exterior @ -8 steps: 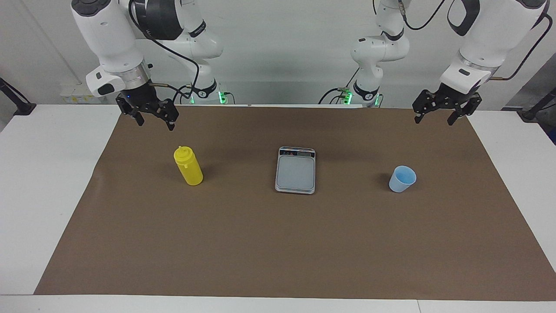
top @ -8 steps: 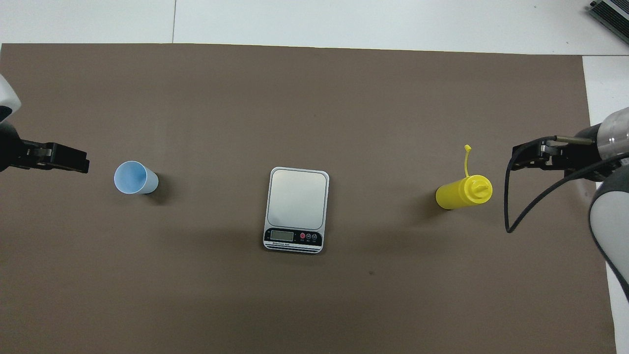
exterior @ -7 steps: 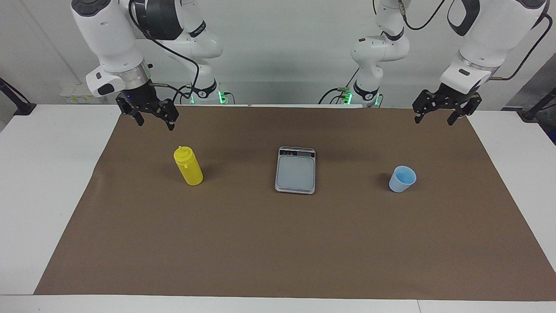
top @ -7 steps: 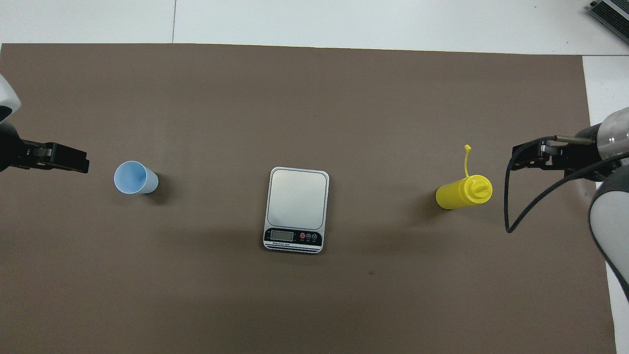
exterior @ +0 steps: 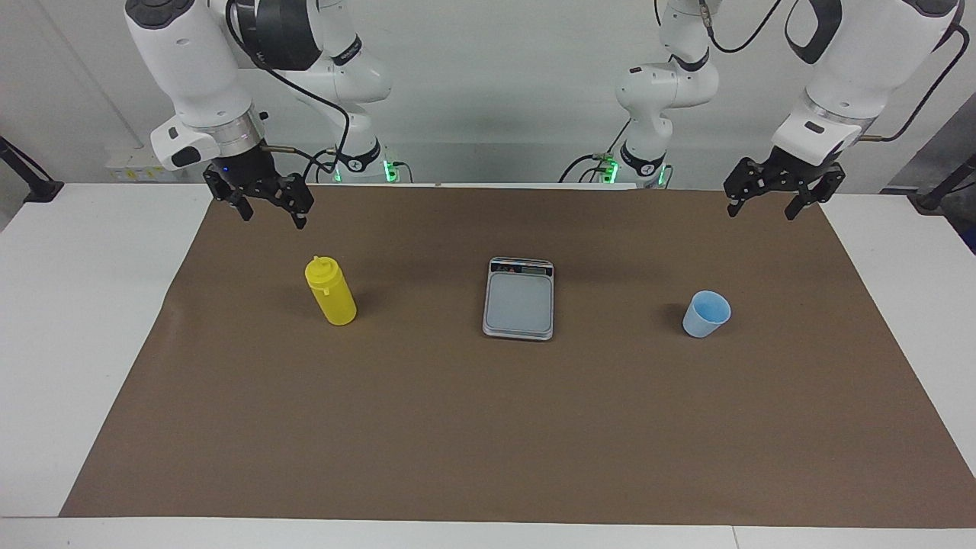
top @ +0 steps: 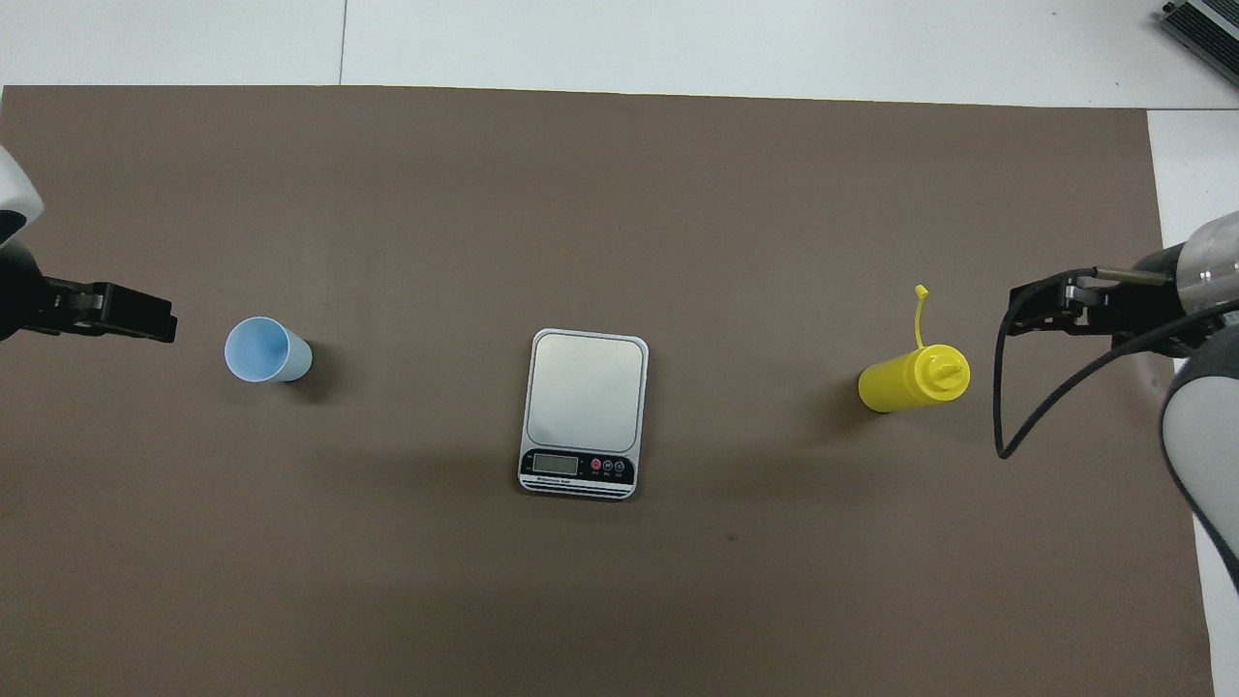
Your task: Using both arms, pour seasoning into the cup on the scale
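The yellow seasoning bottle (exterior: 330, 292) (top: 911, 378) stands upright on the brown mat toward the right arm's end, its tethered tip hanging loose. The light blue cup (exterior: 706, 313) (top: 266, 350) stands upright on the mat toward the left arm's end. The scale (exterior: 519, 298) (top: 585, 413) lies between them, its plate bare and its display edge nearer to the robots. My right gripper (exterior: 273, 219) (top: 1013, 316) is open and empty, raised over the mat near the bottle. My left gripper (exterior: 762, 213) (top: 166, 326) is open and empty, raised over the mat near the cup.
The brown mat (exterior: 488, 427) covers most of the white table (exterior: 84, 305). The right arm's black cable (top: 1007, 426) hangs in a loop over the mat at that end. A dark device corner (top: 1205, 29) shows at the table's farthest edge.
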